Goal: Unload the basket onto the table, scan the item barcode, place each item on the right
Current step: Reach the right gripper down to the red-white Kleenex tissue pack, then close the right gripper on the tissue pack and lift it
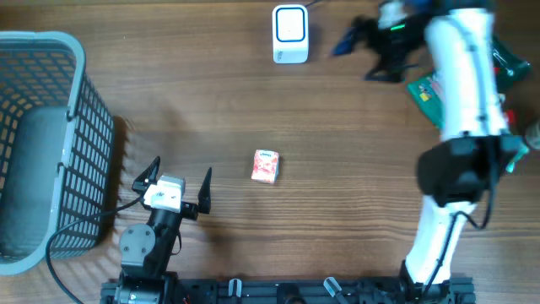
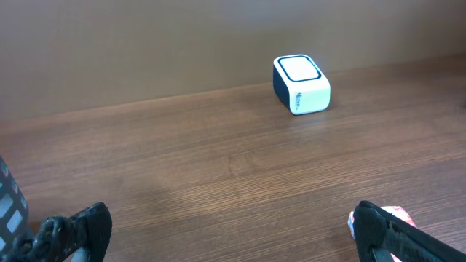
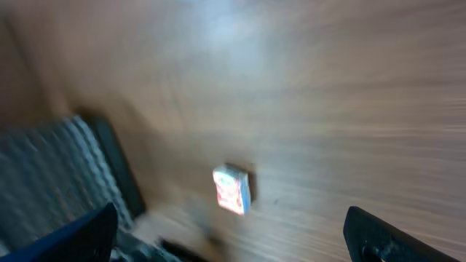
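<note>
While left gripper [image 1: 180, 171] and right gripper [image 1: 359, 61] are held with fingers spread, a boxy carton [image 1: 265, 166] is laid on a grained wood table [image 1: 354, 194].
Red-and-white print is shown on top.

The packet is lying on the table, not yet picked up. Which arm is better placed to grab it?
Probably left. The left gripper is open and much nearer the packet, while the right gripper is far back by the scanner.

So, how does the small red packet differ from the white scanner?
The packet is red and white; the scanner is white with a dark-framed top. The packet is smaller than the scanner. The packet lies central, the scanner near the far edge. Both rest on the table.
</note>
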